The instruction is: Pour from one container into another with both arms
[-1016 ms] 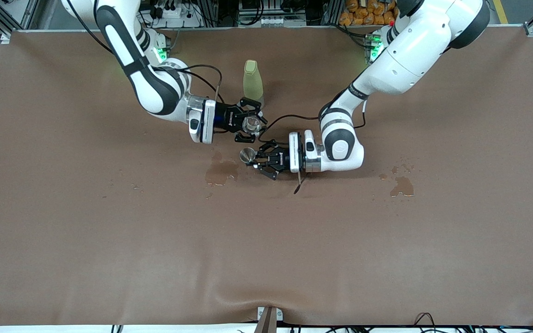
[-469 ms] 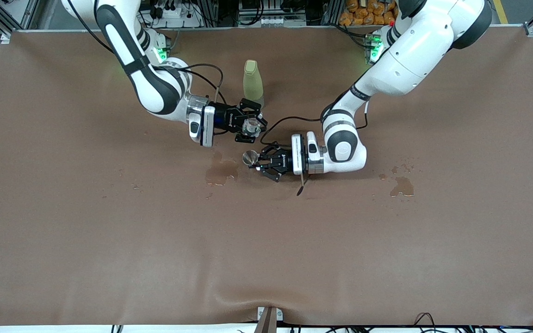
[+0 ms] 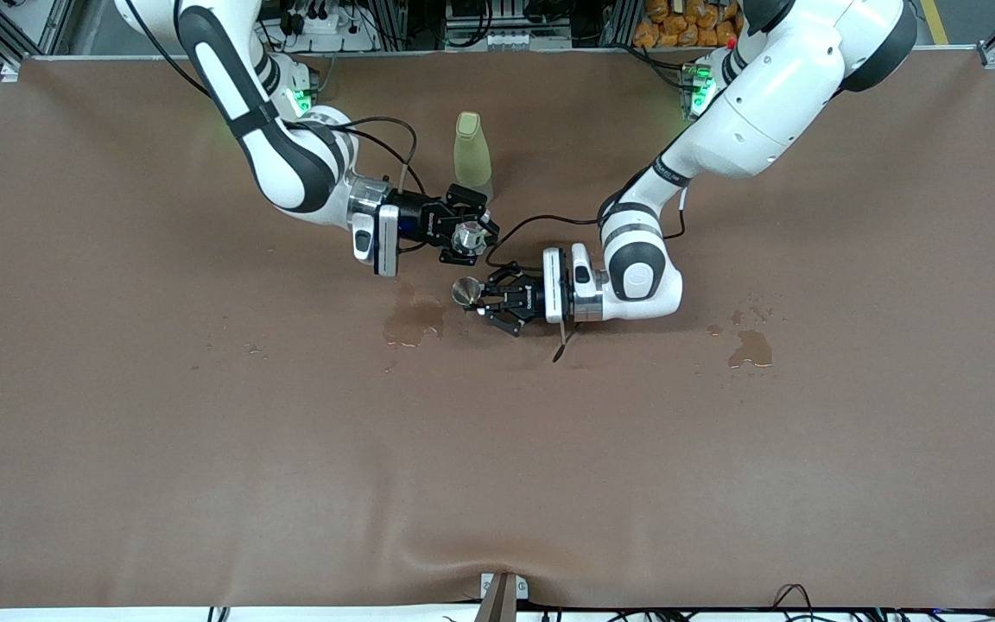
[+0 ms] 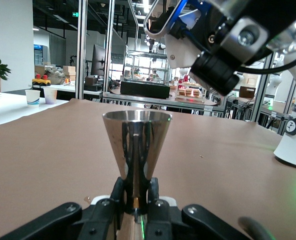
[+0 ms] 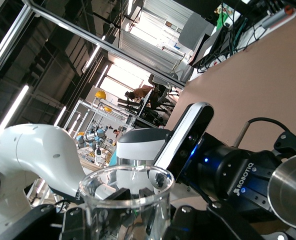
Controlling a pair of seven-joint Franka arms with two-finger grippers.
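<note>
Pour stage: right hand (image 3: 469, 235) clamped on clear glass cup (image 3: 467, 234), tilted above steel jigger (image 3: 465, 292) clamped upright in left hand (image 3: 484, 301), over worktop (image 3: 497, 449) centre. Transfer apparently underway; set-down remains.

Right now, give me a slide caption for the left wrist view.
Left gripper shut on an upright steel cone cup, brown table around it.

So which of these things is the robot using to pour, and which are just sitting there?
In use:
- left gripper, jaws shut on the metal jigger
- right gripper, jaws shut on the clear glass cup

Just sitting there:
- yellow-green bottle, standing upright
- wet patches on the brown table cover
</note>
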